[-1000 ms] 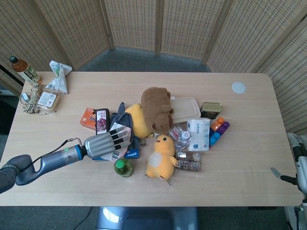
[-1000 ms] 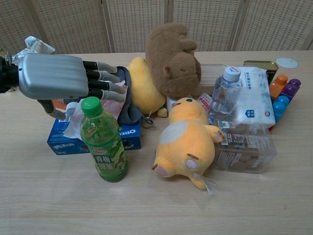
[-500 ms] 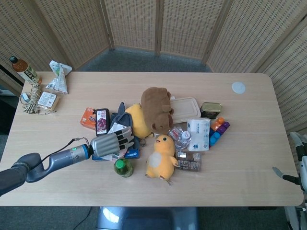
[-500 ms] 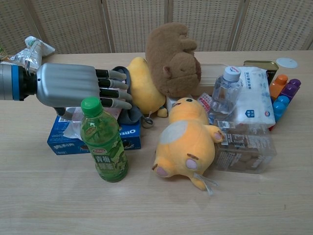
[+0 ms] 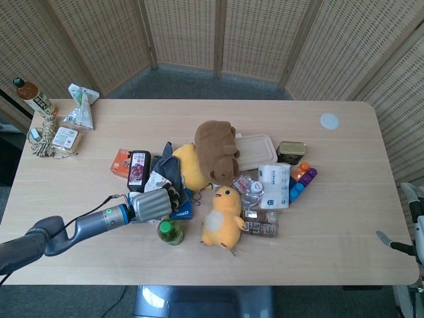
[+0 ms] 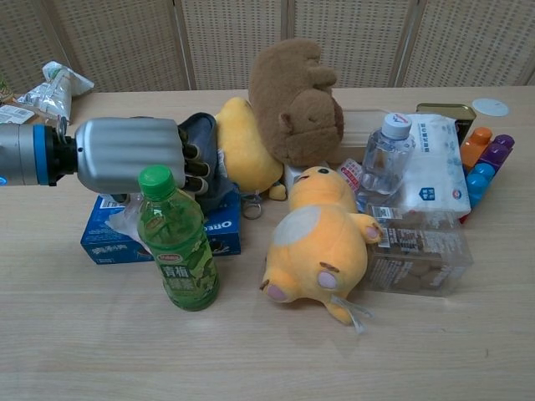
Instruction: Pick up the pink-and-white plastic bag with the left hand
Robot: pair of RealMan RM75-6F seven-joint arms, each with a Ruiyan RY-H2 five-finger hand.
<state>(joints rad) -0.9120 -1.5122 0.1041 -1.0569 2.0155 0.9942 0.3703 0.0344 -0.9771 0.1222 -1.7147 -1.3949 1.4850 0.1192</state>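
My left hand (image 5: pixel 154 204) has its fingers curled onto the pink-and-white plastic bag (image 5: pixel 156 181), which lies atop the blue cookie box (image 6: pixel 159 236). A green bottle (image 6: pixel 177 241) stands just beside; bare table (image 5: pixel 79 172) lies left.

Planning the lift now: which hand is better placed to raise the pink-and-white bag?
Left. The left hand has its fingers curled in right over the Oreo box, where the bag lies. The right hand is up at the table's right edge.
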